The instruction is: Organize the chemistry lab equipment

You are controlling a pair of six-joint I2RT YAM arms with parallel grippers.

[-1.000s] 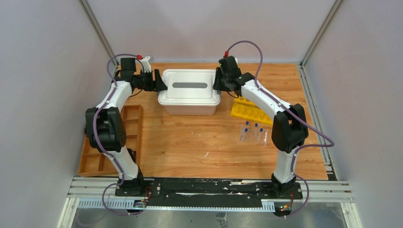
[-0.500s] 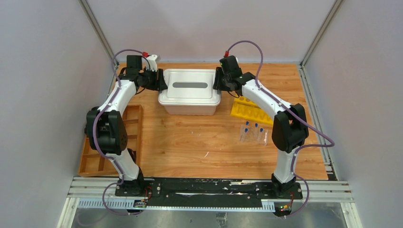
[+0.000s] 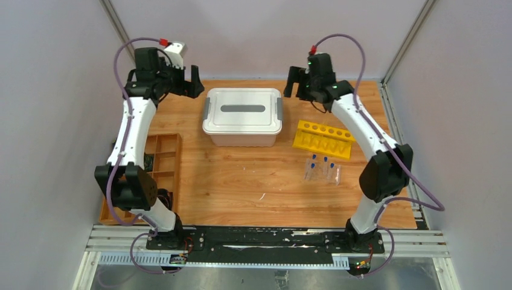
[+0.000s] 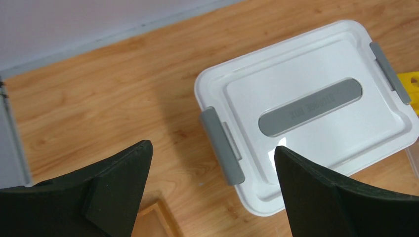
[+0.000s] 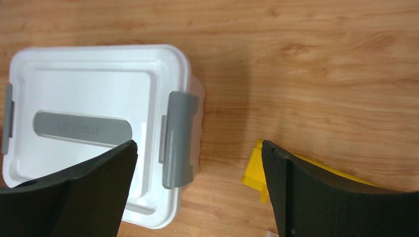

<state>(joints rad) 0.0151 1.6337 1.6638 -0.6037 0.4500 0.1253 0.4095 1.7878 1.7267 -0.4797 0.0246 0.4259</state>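
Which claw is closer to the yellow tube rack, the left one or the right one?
Right. The right claw hangs just behind the yellow tube rack; the left claw is across the white box, far from it.

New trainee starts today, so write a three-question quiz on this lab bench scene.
1. True or false: the lid sits closed on the bin.
2. In the top view, which item lies just to the right of the bin? A) yellow rack B) funnel C) beaker
3. What do the two arms' jaws hold?
Key: 1 true. 2 A. 3 nothing; both pairs stand open, raised on either side of the bin.
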